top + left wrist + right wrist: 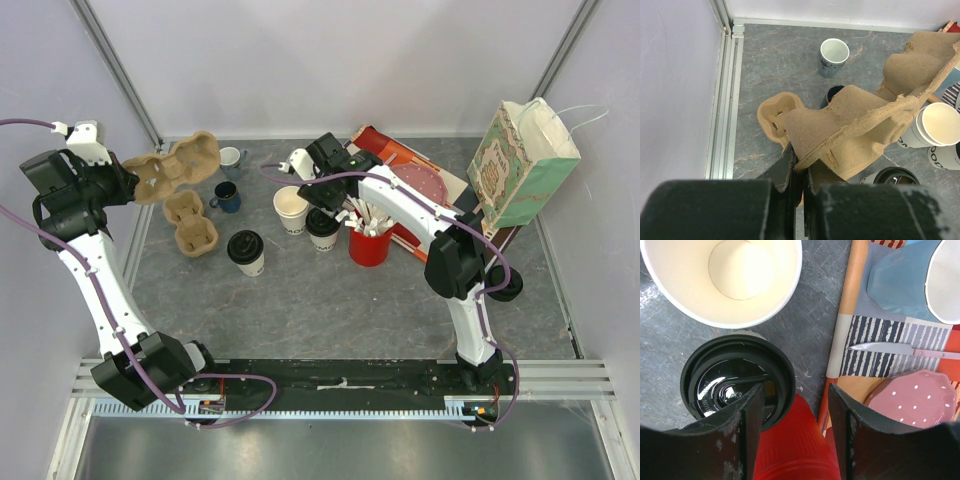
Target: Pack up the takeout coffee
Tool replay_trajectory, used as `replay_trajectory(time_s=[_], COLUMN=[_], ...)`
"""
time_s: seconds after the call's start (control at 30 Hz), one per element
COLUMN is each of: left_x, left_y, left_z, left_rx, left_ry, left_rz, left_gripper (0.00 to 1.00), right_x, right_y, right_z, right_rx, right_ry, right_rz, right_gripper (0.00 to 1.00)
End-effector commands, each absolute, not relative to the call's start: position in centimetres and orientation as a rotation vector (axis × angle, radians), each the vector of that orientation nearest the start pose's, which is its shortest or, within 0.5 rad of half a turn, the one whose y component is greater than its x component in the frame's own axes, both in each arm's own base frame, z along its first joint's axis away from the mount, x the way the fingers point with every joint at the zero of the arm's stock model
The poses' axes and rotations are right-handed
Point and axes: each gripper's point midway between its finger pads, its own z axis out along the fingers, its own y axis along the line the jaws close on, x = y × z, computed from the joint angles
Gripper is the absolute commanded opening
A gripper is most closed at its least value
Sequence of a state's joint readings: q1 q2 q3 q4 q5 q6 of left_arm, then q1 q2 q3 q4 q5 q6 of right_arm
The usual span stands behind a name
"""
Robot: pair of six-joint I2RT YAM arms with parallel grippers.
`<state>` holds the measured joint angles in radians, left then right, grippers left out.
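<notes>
From above, the left gripper (pixel 127 178) held a brown moulded-pulp cup carrier (pixel 180 165) aloft near the worktop's far-left corner. One cream paper cup with black lid (pixel 245 250) stood mid-worktop, and a second lidded cup (pixel 322 232) stood beneath the right gripper (pixel 318 200).

In the left wrist view, the jaws were clamped narrow on the carrier's rim.

In the right wrist view, the jaws stood wide and empty over that second lid, beside a red ribbed cup (pixel 790 455). The cups were probably light, crushable and slick-lidded, so best gripped on the wall below the lid.

The brown moulded-pulp cup carrier (pixel 855 125) looks rough, fibrous and matt. The round black plastic lid (pixel 720 380) shines glossy. The cream paper cup (pixel 725 275) is smooth; the grey veined tabletop (pixel 330 300) matt.
</notes>
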<state>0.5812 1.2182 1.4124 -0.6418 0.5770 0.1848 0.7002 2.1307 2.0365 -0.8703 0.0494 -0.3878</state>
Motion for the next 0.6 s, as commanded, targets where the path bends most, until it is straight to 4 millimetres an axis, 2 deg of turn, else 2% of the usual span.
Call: replay_trajectory(time_s=[0.0,0.2,0.3,0.33,0.37,0.4,0.47,0.5,0.53,0.57], left_x=[33.6,33.5,33.5,33.6,33.6,33.6,33.6,33.6,33.6,33.5], left_y=[11.6,11.5,11.4,11.5,11.4,11.3,11.1,11.0,10.9,10.8], left_z=[34.8,34.9,34.8,34.6,34.5,34.5,34.4,34.3,34.3,34.3], left_rx=[0.019,0.021,0.025,0.022,0.023,0.022,0.021,0.021,0.020,0.019], left_ry=[1.903,1.901,1.905,1.911,1.912,1.911,1.914,1.915,1.914,1.911], left_rz=[-0.037,-0.039,-0.042,-0.049,-0.053,-0.062,-0.075,-0.085,-0.090,-0.091], left_gripper=[0.02,0.02,0.02,0.02,0.02,0.02,0.02,0.02,0.02,0.02], right_x=[41.4,41.7,41.9,42.1,42.7,43.1,44.1,44.7,45.3,45.8], right_y=[32.2,32.0,31.9,31.4,30.4,29.5,25.9,23.6,19.8,17.5], right_z=[20.9,22.3,25.6,27.7,30.5,32.3,36.9,38.3,40.1,39.9], right_rx=[-1.220,-1.194,-1.122,-1.083,-1.003,-0.942,-0.758,-0.667,-0.555,-0.479], right_ry=[2.074,2.053,2.008,1.979,1.941,1.923,1.884,1.880,1.874,1.899], right_rz=[0.115,0.093,0.095,0.093,0.041,0.013,-0.046,-0.114,-0.161,-0.188], right_gripper=[0.63,0.66,0.71,0.73,0.75,0.78,0.81,0.82,0.81,0.81])
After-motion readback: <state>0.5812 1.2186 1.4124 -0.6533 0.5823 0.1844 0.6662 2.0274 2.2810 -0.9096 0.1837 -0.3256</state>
